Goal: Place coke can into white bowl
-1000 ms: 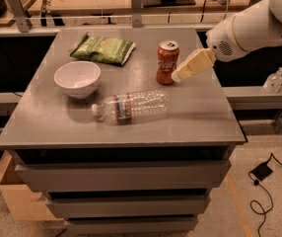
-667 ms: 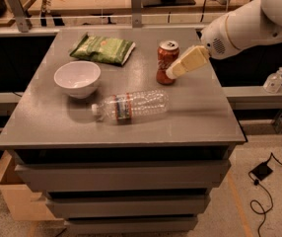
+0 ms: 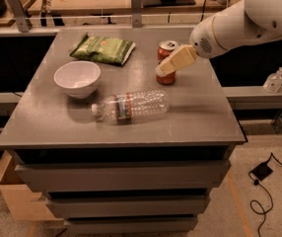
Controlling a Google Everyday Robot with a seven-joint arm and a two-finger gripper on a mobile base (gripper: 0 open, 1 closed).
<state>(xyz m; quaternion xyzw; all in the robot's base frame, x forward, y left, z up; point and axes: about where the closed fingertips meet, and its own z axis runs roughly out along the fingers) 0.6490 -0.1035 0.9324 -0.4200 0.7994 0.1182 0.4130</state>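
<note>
The coke can (image 3: 165,50) stands upright on the grey table (image 3: 200,117), right of centre toward the back. Its red body and silver top show; its middle is covered. My gripper (image 3: 162,70), cream-coloured on a white arm (image 3: 239,23), reaches in from the upper right and sits right at the can, overlapping its right and front side. The white bowl (image 3: 77,78) stands empty on the left part of the table, well apart from the can and the gripper.
A clear plastic water bottle (image 3: 131,105) lies on its side between bowl and can, nearer the front. A green snack bag (image 3: 103,49) lies behind the bowl. A small bottle (image 3: 273,80) stands on a ledge to the right. A cable (image 3: 262,171) lies on the floor.
My gripper has moved left, from beside the can's right side to overlapping the can. The can, bowl and bottle have not moved.
</note>
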